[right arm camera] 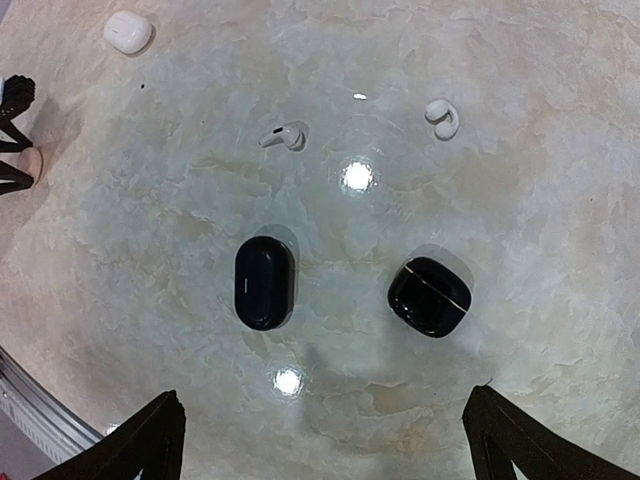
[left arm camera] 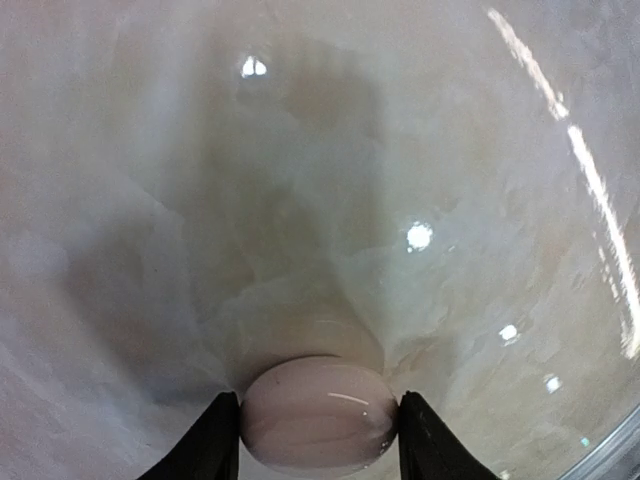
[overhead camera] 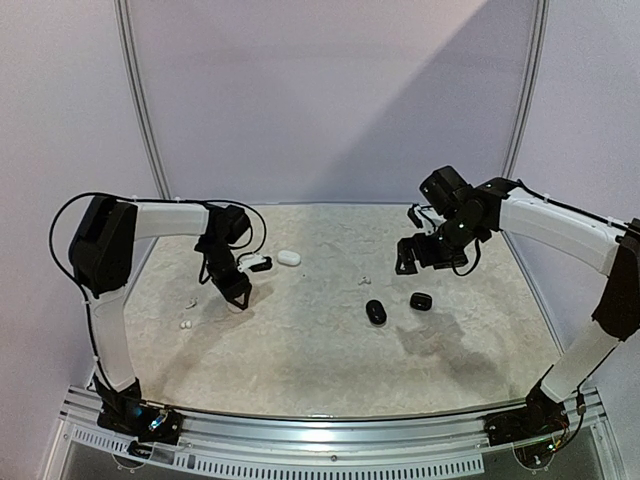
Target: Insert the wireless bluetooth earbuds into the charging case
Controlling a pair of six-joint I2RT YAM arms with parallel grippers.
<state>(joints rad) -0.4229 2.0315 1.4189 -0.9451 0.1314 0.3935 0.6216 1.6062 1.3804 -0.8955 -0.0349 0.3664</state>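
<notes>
My left gripper (left arm camera: 318, 415) is shut on a pale pinkish-white pebble-shaped case (left arm camera: 318, 410), held low over the table; in the top view the left gripper (overhead camera: 238, 296) is at the left. My right gripper (right arm camera: 322, 400) is open and empty, high above two black cases. These are an oval black case (right arm camera: 264, 282) and a squarer black case (right arm camera: 429, 296) with a seam line. Two tiny white earbuds (right arm camera: 283, 136) (right arm camera: 441, 117) lie beyond the black cases. In the top view the right gripper (overhead camera: 418, 256) hangs behind the black cases (overhead camera: 375, 312) (overhead camera: 421, 301).
A closed white case (overhead camera: 289, 258) lies mid-table and also shows in the right wrist view (right arm camera: 128, 31). Two small white pieces (overhead camera: 190, 303) (overhead camera: 184, 324) lie near the left edge. A white item (overhead camera: 256, 264) sits beside the left wrist; I cannot tell what it is.
</notes>
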